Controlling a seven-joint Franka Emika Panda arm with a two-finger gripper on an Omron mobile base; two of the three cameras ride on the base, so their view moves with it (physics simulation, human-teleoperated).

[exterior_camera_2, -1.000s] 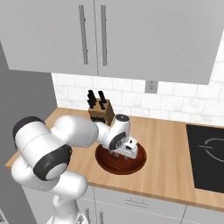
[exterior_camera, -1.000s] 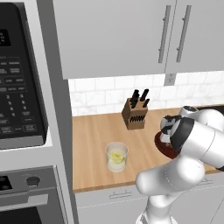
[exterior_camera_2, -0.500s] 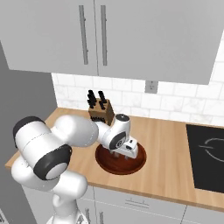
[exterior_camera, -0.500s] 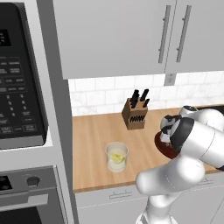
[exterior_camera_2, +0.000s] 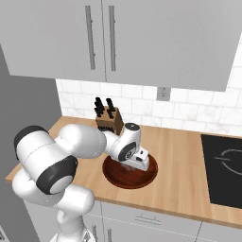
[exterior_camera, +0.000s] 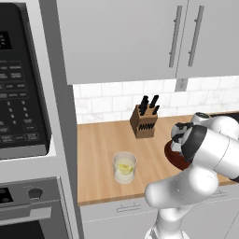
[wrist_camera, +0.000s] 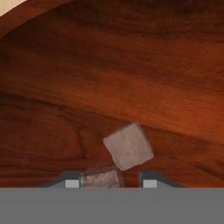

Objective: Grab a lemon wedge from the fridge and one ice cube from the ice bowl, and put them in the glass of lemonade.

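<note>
Hand view has the gripper (wrist_camera: 111, 183) down inside the ice bowl (wrist_camera: 131, 65), finger tips partly closed around one ice cube (wrist_camera: 101, 179), but I can't tell if it's actually pinched. A second cube (wrist_camera: 129, 145) sits just past it, touching. Ice is light, hard and slick, so I'd squeeze flat opposite faces, centred. Further off in left base view, the glass of lemonade (exterior_camera: 124, 167) waits on the counter (exterior_camera: 100, 140).

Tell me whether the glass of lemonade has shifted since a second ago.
No. The glass of lemonade stands in the same spot, in front and left of the knife block.
</note>
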